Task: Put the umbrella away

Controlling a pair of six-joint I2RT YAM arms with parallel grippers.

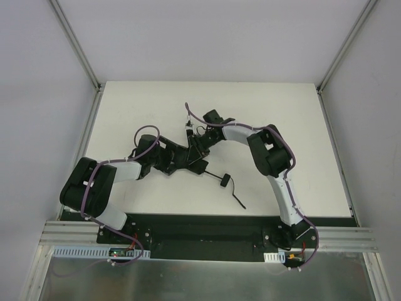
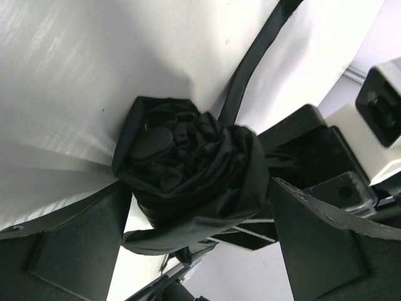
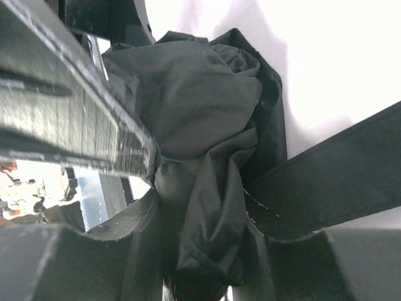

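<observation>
The umbrella [image 1: 207, 168] lies near the middle of the table, a crumpled black canopy between both grippers. Its thin shaft runs right and toward the near edge to the small handle [image 1: 224, 180], with the cord loop [image 1: 239, 203] trailing beyond. My left gripper [image 2: 197, 241] stands open with its fingers [image 2: 75, 248] wide on either side of the rolled canopy [image 2: 188, 166]. The strap [image 2: 250, 63] stretches away over the table. My right gripper [image 3: 210, 235] is shut on a fold of the canopy fabric [image 3: 200, 113], pinched between its fingers [image 3: 301, 200]. From above, the left gripper [image 1: 168, 160] and right gripper [image 1: 197, 148] nearly touch.
The white table [image 1: 282, 113] is walled in by pale panels and metal posts [image 1: 75, 44] at its back corners. A black strip and an aluminium rail [image 1: 207, 241] carry the arm bases at the near edge. The right gripper's body [image 2: 319, 150] crowds the left wrist view.
</observation>
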